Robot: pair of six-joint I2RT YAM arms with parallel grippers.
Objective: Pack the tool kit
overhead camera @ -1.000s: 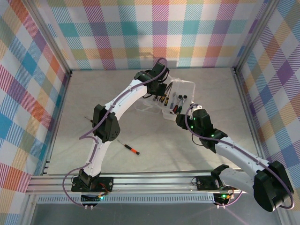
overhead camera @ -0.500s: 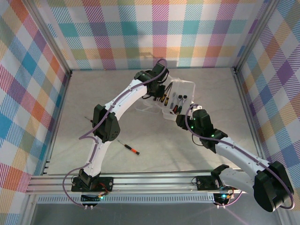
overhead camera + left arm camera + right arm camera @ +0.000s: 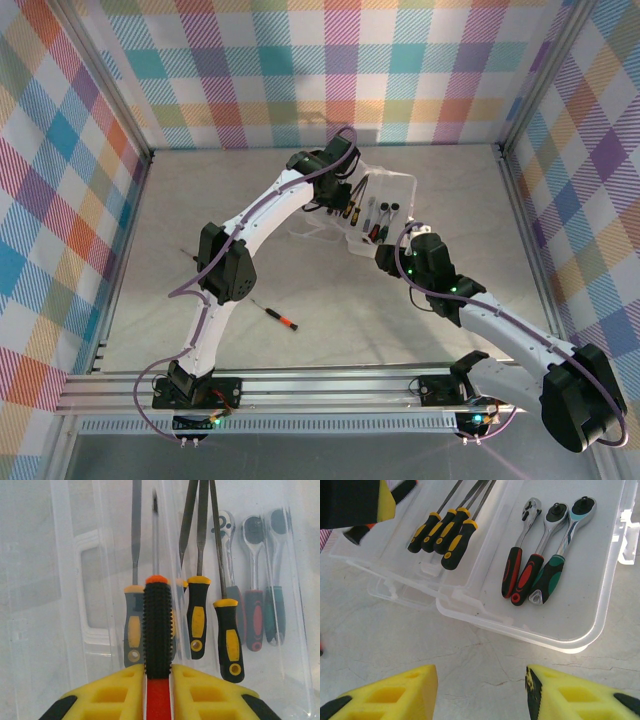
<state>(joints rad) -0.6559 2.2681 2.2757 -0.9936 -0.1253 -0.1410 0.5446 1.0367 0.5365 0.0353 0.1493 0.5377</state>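
The tool kit's clear plastic box lies open at the table's far middle, its lid folded out to the left. My left gripper hangs over the box, opening around a screwdriver with a ribbed black and red handle and an orange collar; the handle sits between the yellow pads. Below it in the box lie several black-and-yellow handled tools. A second screwdriver, black and orange, lies on the table at the near left. My right gripper stands open above bare table by the box's near rim.
Three ratchet wrenches with red and green grips lie in the box's right half. A thin dark tool lies on the table at the left. Checkered walls close in three sides. The metal rail runs along the near edge.
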